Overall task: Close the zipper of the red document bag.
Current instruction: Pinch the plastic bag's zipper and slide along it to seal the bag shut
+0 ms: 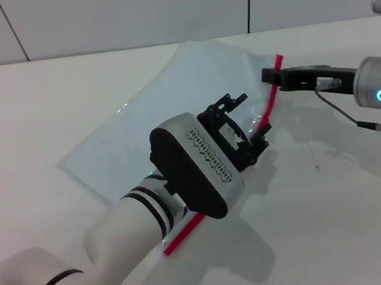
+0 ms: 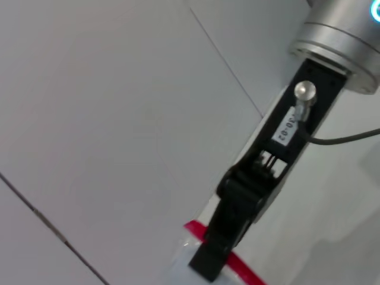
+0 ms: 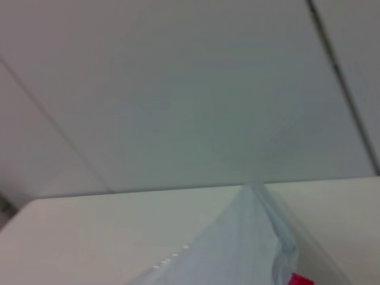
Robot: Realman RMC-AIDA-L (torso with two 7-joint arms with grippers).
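Observation:
The red document bag (image 1: 170,109) is partly lifted off the white table, a pale clear pouch. Its zipper (image 1: 270,102) is the red strip along the edge on my right, and part of it is hidden behind my left hand. My left gripper (image 1: 255,122) hovers over the middle of that strip, open, with one finger on each side of it. My right gripper (image 1: 269,75) is shut on the zipper's far end, and the left wrist view shows its black finger (image 2: 228,231) pressed onto the red strip (image 2: 246,272). A corner of the bag (image 3: 249,237) shows at the bottom of the right wrist view.
The white table (image 1: 17,121) extends to my left and toward me. A grey panelled wall (image 1: 151,2) rises behind the bag. The right arm's cable (image 1: 340,110) loops just above the table surface.

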